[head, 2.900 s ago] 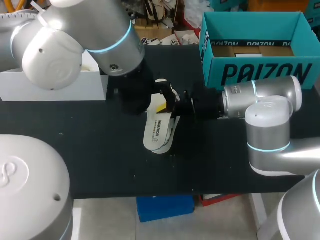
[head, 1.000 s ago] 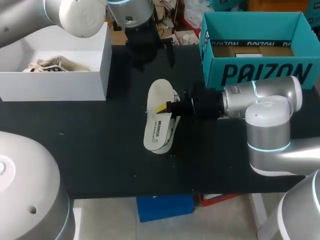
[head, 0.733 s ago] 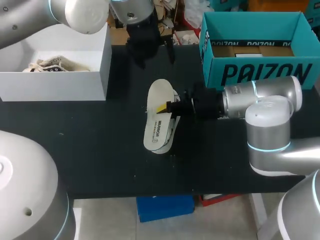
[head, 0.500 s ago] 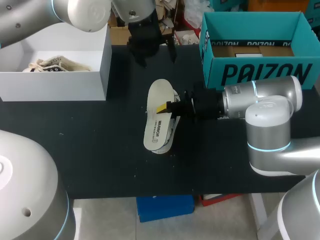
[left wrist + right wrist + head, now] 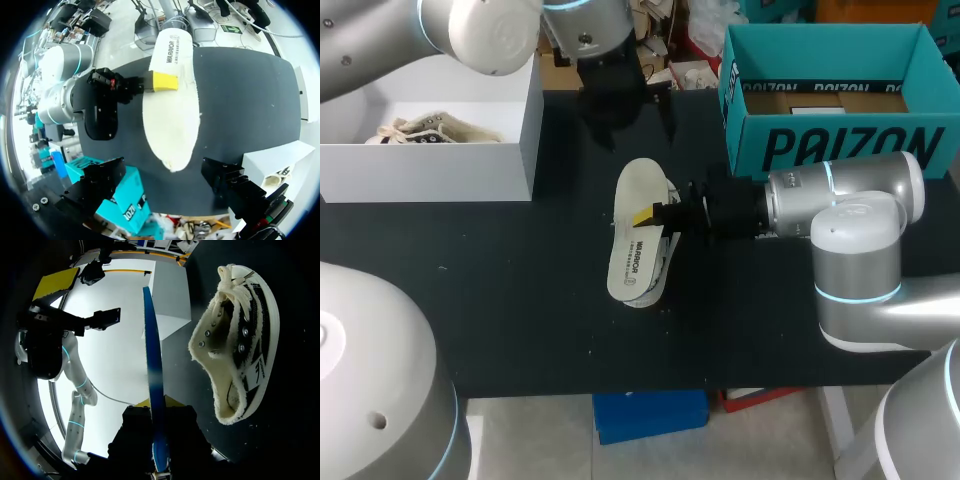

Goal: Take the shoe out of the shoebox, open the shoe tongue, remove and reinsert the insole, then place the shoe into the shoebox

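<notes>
- The white flat foot-shaped insole with a blue underside (image 5: pixel 152 365) lay nearly flat between the fingers of the right claw (image 5: pixel 156 407), which pinched it from both sides by its long edge.
- The cream canvas shoe with black stripes, metal eyelets and a frayed collar (image 5: pixel 240 340) lay just beside that claw and under the insole, on the matt black table (image 5: pixel 520 290), outside both boxes.
- The left claw (image 5: pixel 625 115) hung over the table, off the heel-or-toe end of the insole and clear of it, its dark fingers spread wide and holding nothing.
- The white square-walled box (image 5: pixel 510 150) stood on the far side of the left claw from the right arm; a second cream laced shoe (image 5: pixel 415 130) lay inside it.
- The teal cardboard box with black lettering (image 5: pixel 840 145) stood open close behind the right claw's arm, with brown cardboard (image 5: pixel 820 100) lying flat on its floor.
</notes>
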Robot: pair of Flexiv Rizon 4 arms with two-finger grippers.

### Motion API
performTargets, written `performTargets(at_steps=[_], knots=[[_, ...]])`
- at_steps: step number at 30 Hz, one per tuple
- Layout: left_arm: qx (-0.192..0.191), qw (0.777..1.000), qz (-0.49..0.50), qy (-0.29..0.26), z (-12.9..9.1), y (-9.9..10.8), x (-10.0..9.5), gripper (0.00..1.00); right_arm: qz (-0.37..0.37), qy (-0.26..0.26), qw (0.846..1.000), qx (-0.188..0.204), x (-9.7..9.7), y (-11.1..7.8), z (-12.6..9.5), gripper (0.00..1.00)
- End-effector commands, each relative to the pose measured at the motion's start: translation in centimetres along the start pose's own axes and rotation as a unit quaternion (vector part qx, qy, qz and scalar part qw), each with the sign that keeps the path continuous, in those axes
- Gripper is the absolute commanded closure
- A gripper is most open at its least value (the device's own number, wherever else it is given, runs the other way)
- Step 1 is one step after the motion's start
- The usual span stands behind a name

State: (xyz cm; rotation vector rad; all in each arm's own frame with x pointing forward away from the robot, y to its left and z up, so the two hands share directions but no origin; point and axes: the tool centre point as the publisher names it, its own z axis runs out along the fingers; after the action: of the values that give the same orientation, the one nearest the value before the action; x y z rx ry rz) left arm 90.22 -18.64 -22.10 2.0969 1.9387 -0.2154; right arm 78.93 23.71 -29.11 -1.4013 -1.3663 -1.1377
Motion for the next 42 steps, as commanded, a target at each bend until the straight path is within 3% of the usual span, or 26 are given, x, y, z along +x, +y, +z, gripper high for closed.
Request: performTargets(at_steps=[1, 10, 18, 28, 35, 42], knots=[[-0.014, 1.000, -0.001, -0.005, -0.7, -2.6, 0.8, 0.00, 0.000, 0.000, 1.000, -0.002, 0.0, -0.1, 0.1, 1.00], [-0.014, 1.000, 0.012, -0.019, -1.2, -7.1, 0.4, 0.00, 0.000, 0.000, 1.000, -0.002, 0.0, -0.1, 0.1, 1.00], [-0.028, 0.999, 0.045, 0.000, -2.1, -11.4, -0.8, 0.00, 0.000, 0.000, 1.000, -0.002, 0.0, -0.1, 0.1, 1.00], [-0.030, 0.999, 0.031, 0.004, -2.5, -16.6, 0.1, 0.00, 0.000, 0.000, 1.000, -0.002, 0.0, -0.1, 0.1, 1.00], [-0.021, 1.000, 0.018, -0.002, -2.0, -19.0, 0.8, 0.00, 0.000, 0.000, 1.000, -0.002, 0.0, -0.1, 0.1, 1.00], [-0.019, 0.999, 0.013, -0.025, -2.2, -19.7, 1.1, 0.00, 0.000, 0.000, 1.000, -0.002, 0.0, -0.1, 0.1, 1.00]])
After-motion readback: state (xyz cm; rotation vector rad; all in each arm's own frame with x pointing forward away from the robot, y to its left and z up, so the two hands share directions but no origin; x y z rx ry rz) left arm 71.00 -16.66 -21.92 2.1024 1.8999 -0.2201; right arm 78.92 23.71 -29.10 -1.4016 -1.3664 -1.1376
